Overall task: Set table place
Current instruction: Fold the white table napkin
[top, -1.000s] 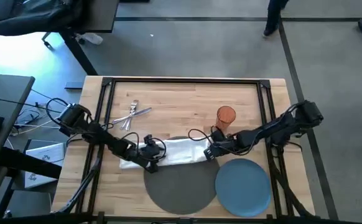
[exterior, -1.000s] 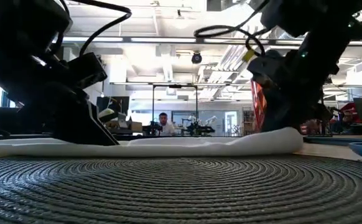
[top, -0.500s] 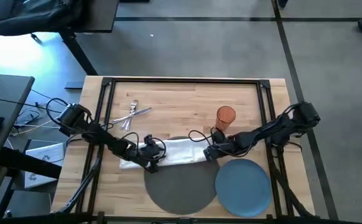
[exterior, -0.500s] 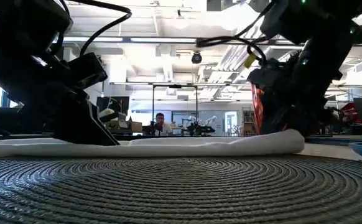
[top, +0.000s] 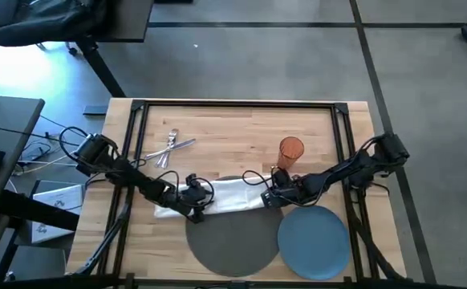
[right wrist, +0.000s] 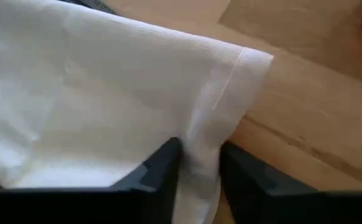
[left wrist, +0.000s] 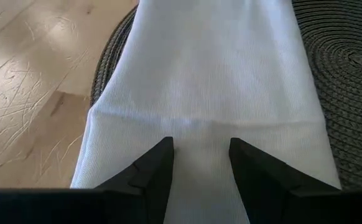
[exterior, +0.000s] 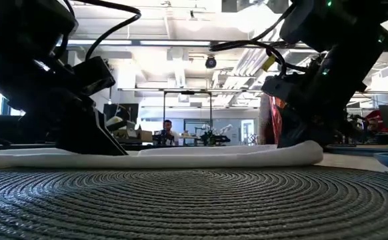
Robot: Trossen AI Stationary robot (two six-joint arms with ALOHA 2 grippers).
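holding a white cloth napkin (top: 221, 195) at its right end, i have my left gripper (top: 192, 204) open over one short end and my right gripper (top: 269, 195) pinching the other. its long side runs from one gripper across to the other, flat on the wooden table (top: 241, 132). it lies over the far edge of the round grey placemat (top: 232, 241), with the blue plate (top: 314, 233) just beside my right gripper.
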